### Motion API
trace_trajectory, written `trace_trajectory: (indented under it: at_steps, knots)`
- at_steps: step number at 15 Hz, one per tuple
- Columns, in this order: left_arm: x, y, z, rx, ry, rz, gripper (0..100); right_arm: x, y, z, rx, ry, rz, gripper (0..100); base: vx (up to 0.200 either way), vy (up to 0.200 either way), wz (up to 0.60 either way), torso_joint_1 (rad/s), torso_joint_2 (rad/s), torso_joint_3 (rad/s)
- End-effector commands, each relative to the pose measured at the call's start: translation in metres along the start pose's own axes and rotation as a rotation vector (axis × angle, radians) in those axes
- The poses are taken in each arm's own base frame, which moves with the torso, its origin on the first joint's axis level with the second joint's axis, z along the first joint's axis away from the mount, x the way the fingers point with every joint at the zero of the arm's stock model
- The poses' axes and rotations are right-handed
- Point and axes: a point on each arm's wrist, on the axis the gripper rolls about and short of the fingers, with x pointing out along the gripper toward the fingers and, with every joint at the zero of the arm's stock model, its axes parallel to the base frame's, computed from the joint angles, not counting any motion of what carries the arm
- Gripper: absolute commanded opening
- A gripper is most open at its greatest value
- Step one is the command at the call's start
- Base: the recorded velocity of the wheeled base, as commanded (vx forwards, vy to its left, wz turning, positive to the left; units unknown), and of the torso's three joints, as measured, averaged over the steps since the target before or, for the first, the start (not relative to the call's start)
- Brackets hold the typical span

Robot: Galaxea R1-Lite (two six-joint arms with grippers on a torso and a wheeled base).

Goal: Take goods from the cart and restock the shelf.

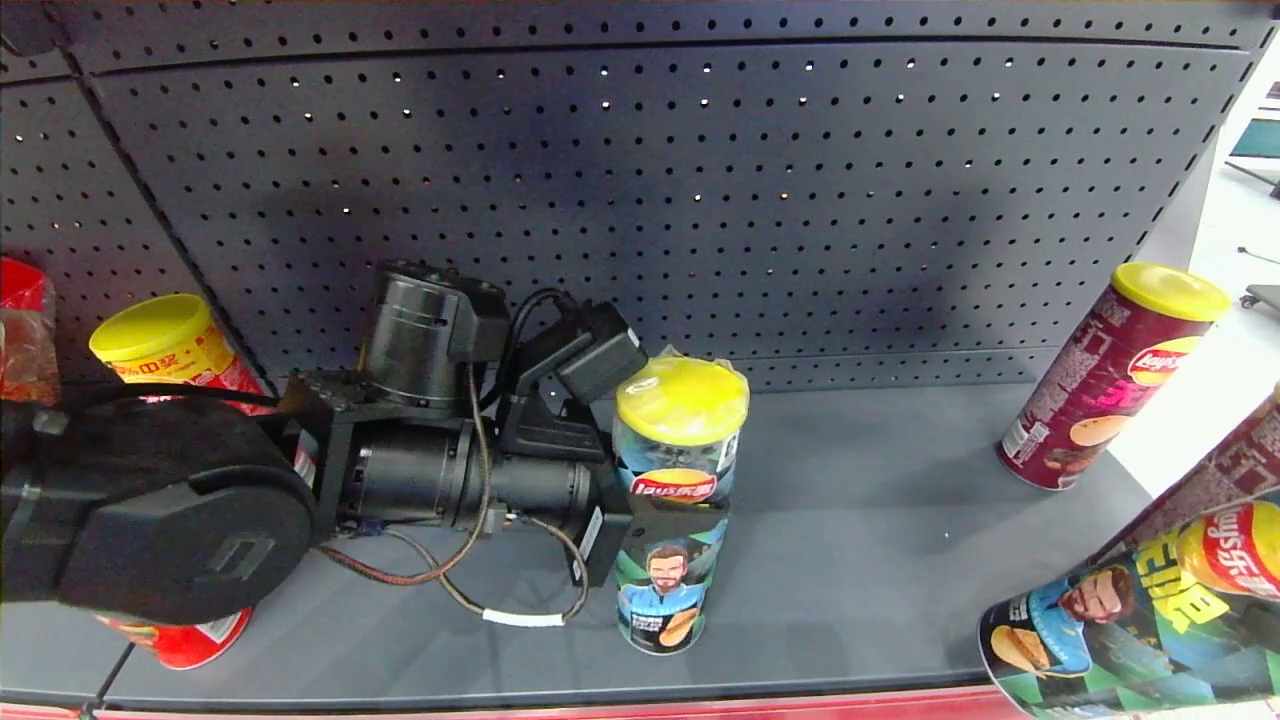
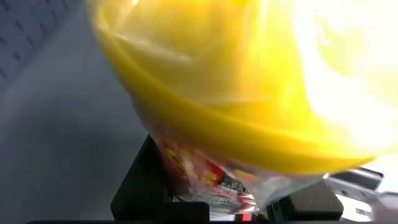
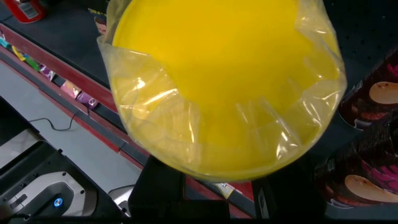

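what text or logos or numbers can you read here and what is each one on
middle can: red oval logo, Lay's
red can at far left: characters under the lid, not legible
maroon can: Lay's logo; small white label, too small
tilted can at lower right: large yellow characters, blurred
shelf edge tags: too small
the Lay's logo, also on the tilted can, reads cleanly enough to quote

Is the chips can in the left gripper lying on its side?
No, the chips can in the left gripper stands upright, yellow lid on top.

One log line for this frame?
left gripper: shut on blue can, upright on shelf | right gripper: shut on second blue can, tilted, at shelf's front-right
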Motion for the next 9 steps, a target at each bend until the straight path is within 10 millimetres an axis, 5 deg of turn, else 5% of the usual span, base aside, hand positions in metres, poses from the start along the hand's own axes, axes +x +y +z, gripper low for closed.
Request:
trace_trajectory:
  at_steps: [1,9]
  knots:
    - [0.003,-0.006,-0.007,0.015,-0.01,0.002,0,0.001,0.0,0.001,0.0,0.001,0.002,0,0.0,0.0,0.0,0.0,0.0,0.0]
    - [-0.005,-0.023,-0.007,-0.013,-0.014,0.012,0,0.002,-0.001,0.0,0.002,0.006,0.003,0,0.0,0.0,0.0,0.0,0.0,0.0]
